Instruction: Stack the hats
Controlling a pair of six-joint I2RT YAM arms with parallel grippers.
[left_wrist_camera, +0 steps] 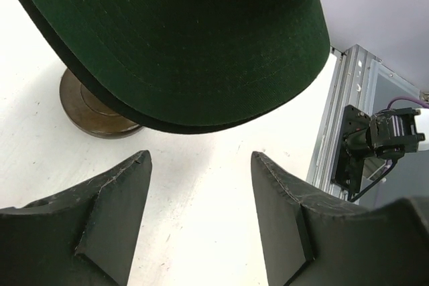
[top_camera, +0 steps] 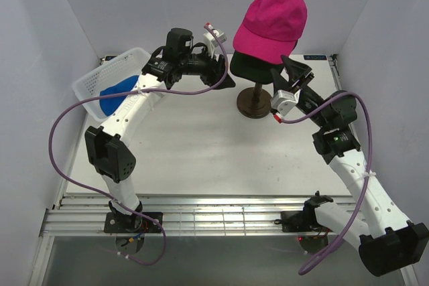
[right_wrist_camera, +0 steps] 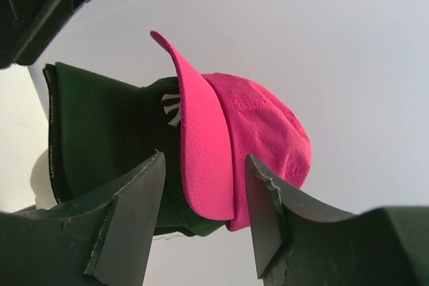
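White surface (top_camera: 201,159), walled on three sides. On round stand (top_camera: 255,104), upper centre, magenta cap (top_camera: 271,21) sits over dark green cap (top_camera: 249,65). Jaws spread and holding nothing, left gripper (left_wrist_camera: 201,159) stops just short of the green brim. Likewise right gripper (right_wrist_camera: 204,159), facing both brims. Green cap's white logo (right_wrist_camera: 172,105) is partly hidden. Upper left, blue cap (top_camera: 110,90) lies in basket (top_camera: 124,55).

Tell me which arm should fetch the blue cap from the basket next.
Left. The blue cap lies in the white basket, right beside the left arm. The left gripper is open and empty. The right gripper, also open, is across the stand.
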